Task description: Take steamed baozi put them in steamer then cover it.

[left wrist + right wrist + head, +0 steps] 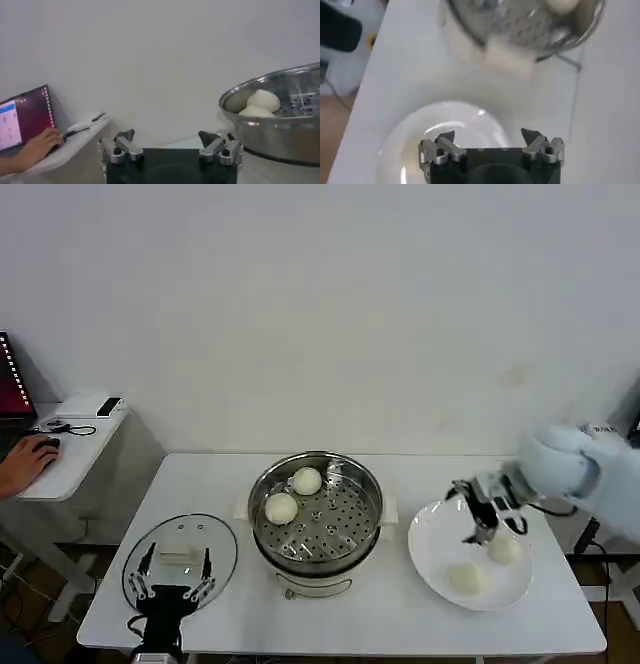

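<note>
Two baozi (485, 564) on plate (430, 549); right hand (483, 536) spread above, left hand (172, 581) spread near table edge.

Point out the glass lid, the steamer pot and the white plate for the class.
Glass lid (180, 556): head view, on its pale handle in the middle.
Steamer pot (340, 519): head view, on a bare part of the perforated tray.
White plate (435, 534): head view, on its bare surface left of the buns.

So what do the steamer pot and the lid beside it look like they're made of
The steamer looks like polished stainless steel: mirror-bright walls, perforated tray, on a white, probably plastic base. The lid appears to be clear glass, since the table shows through it, with a pale handle.
</note>
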`<state>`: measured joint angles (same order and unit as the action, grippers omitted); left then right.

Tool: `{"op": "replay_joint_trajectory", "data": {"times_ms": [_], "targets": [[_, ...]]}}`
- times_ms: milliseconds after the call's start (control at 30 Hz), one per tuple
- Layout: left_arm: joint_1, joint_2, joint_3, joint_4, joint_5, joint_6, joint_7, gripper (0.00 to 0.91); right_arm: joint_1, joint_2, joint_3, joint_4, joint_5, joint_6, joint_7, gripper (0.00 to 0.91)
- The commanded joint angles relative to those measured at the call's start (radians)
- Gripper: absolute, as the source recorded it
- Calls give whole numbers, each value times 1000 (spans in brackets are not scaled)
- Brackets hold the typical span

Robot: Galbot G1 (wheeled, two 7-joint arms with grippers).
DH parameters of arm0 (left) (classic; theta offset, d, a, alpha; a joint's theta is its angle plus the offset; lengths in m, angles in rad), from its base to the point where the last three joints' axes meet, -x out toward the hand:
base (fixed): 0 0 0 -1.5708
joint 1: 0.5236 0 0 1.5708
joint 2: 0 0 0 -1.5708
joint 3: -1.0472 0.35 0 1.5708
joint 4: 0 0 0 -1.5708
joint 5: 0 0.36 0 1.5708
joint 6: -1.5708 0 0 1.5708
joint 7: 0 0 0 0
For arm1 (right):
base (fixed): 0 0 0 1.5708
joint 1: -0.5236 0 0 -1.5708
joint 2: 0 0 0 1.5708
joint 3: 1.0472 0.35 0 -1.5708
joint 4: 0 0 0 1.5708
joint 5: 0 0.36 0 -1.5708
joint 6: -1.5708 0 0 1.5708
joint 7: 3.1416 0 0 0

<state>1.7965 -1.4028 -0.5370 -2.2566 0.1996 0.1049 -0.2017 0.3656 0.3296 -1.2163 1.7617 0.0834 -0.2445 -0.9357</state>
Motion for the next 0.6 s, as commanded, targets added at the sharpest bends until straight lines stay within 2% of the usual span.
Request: {"op": "replay_joint_trajectory", "data": {"times_ms": [33,267,600], "targets": [[10,0,1,-5,4,-2,-1,907,-334,-129,214,5,-147,64,3,907],[25,-1,-5,-10,9,-4,-2,907,-543,-89,384,-26,-156,68,0,907],[37,-3,-7,-19,16,-6,-5,907,-582,1,396,-72,-167,41,12,907]]}}
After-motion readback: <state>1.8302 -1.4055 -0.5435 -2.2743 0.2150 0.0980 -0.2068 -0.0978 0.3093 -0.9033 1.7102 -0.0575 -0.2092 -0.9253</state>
